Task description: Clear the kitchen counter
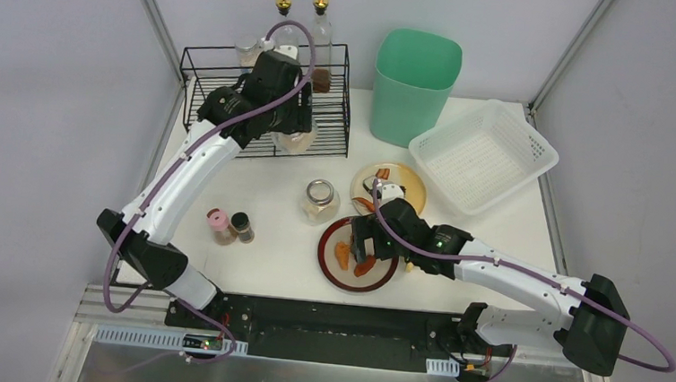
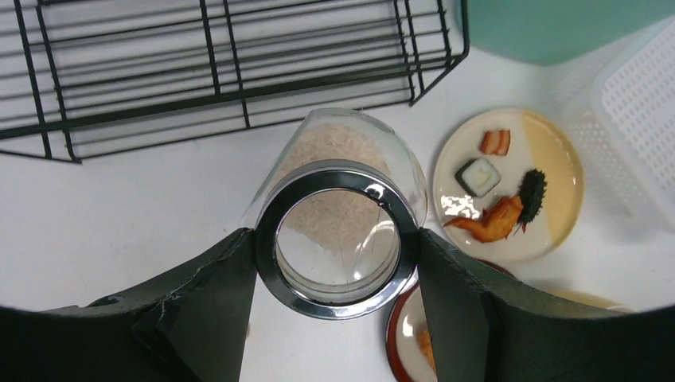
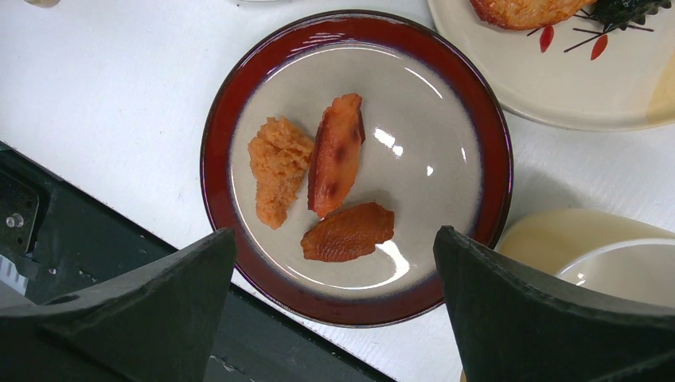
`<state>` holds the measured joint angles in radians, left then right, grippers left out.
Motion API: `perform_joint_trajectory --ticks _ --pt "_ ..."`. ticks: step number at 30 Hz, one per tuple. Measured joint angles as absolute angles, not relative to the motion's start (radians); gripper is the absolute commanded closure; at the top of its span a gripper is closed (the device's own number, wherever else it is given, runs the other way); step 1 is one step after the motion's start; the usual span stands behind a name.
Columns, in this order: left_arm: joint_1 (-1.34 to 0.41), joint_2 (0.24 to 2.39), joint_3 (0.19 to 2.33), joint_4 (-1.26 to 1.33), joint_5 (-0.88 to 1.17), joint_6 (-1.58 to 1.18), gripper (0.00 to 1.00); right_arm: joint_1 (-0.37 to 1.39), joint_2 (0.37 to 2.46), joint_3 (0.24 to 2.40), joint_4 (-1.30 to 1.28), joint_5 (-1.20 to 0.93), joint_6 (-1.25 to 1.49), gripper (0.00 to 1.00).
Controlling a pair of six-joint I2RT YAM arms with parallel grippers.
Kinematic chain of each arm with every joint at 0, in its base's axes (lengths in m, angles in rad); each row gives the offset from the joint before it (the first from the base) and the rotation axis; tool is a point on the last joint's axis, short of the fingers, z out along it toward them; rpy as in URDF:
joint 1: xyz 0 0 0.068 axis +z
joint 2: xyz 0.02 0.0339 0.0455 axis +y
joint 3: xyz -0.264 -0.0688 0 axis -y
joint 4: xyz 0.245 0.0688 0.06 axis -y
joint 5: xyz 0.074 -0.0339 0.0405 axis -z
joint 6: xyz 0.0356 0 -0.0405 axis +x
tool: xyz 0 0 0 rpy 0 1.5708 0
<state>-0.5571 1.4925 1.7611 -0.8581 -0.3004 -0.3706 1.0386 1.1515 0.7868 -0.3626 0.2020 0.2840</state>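
Kitchen counter (image 1: 272, 182); wire rack (image 1: 331, 110), bin (image 1: 413, 88), mesh basket (image 1: 485, 156), cream plate (image 1: 411, 192), red plate (image 1: 322, 255), jar (image 1: 319, 200), pink shaker (image 1: 220, 226), dark shaker (image 1: 243, 227)

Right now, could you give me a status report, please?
Left gripper shut on jar beside rack. Right gripper open over red plate. Counter not yet clear.

Flat white kitchen counter (image 1: 267, 195), cluttered

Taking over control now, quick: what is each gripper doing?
Left gripper: shut on the glass jar of pale grains.
Right gripper: open, empty, above the red-rimmed plate.
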Motion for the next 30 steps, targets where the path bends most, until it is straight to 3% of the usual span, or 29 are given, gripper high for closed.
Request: perform_joint_trajectory --ticks 17,30 --pt "-0.435 1.943 2.291 -0.889 -0.214 -0.307 1.00 1.039 1.151 0.787 -0.363 0.202 0.284 0.01" --pt "-0.347 2.133 2.485 -0.900 -0.094 -0.363 1.00 1.039 1.151 0.787 -0.363 0.202 0.284 0.01"
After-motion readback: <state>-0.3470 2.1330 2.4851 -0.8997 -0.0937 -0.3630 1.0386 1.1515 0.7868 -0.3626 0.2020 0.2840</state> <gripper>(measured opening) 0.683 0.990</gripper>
